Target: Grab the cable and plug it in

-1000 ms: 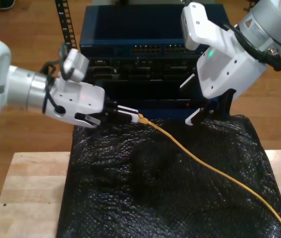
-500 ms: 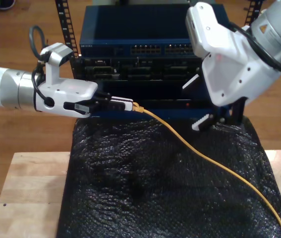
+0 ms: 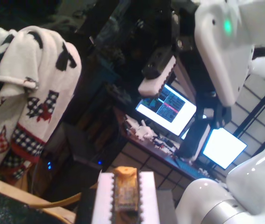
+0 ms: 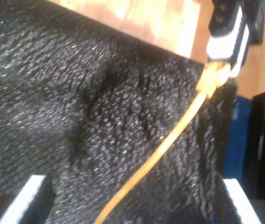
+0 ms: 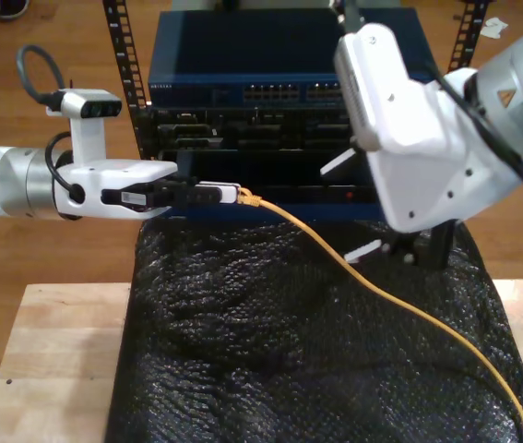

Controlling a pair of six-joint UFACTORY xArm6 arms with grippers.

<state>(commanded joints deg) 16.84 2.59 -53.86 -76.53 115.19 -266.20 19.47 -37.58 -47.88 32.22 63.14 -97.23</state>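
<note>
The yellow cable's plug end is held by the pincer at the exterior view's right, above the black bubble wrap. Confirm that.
Not so. The exterior view shows the yellow cable held at its plug end by my first pincer at that view's left, above the black bubble wrap. The other pincer holds nothing.

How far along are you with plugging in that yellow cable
The grab looks done: my first pincer is shut on the cable near its plug end, lifted off the black mat. In hand: the plug tip sits in front of the blue rack unit, not in any port. My second pincer hangs open nearby. Left: line the plug up with a port and push it in.
</note>
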